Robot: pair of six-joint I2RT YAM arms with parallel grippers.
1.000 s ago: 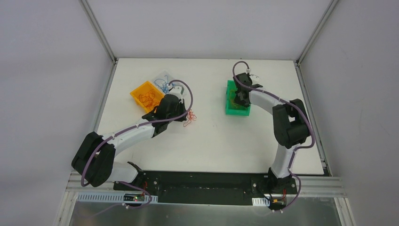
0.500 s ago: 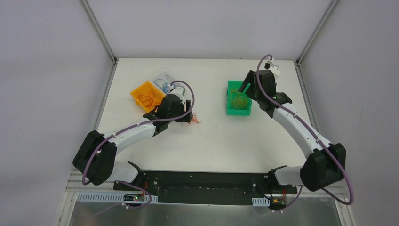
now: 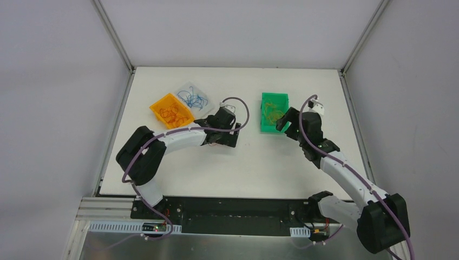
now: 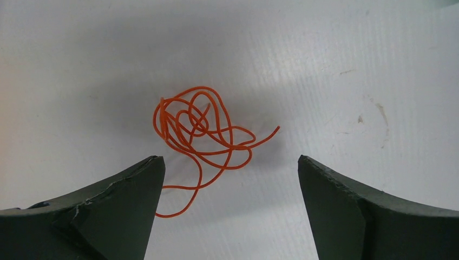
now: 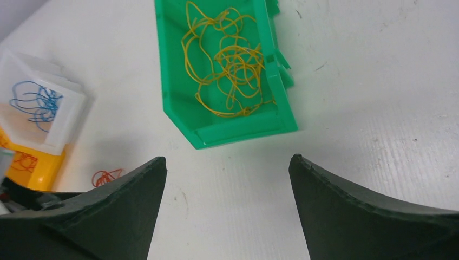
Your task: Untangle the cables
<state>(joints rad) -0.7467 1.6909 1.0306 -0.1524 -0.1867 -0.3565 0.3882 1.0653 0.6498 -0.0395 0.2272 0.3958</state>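
Both pincers have just opened wide. The left pincer point(image 4: 230, 162) hangs over a loose orange-red tangle point(image 4: 203, 135), apparently let go on the counter point(image 3: 260, 162). The right pincer point(image 5: 227, 162) has backed off the green bin point(image 5: 170, 81), which holds yellow cables point(image 5: 233, 59). The orange bin point(image 3: 160, 103) holds orange-red cables point(image 3: 173, 114) and the clear bin point(image 3: 187, 86) holds blue cables point(image 3: 192, 100), so only the tangle seems unsorted.

A: Illumination?
B: Bright, even, diffuse overhead light; the white surface point(image 3: 243, 162) appears uniformly lit.
A: Shadows and focus?
B: A soft, broad shadow lies ahead of the left pincer point(image 4: 230, 160); both wrist views are sharp.
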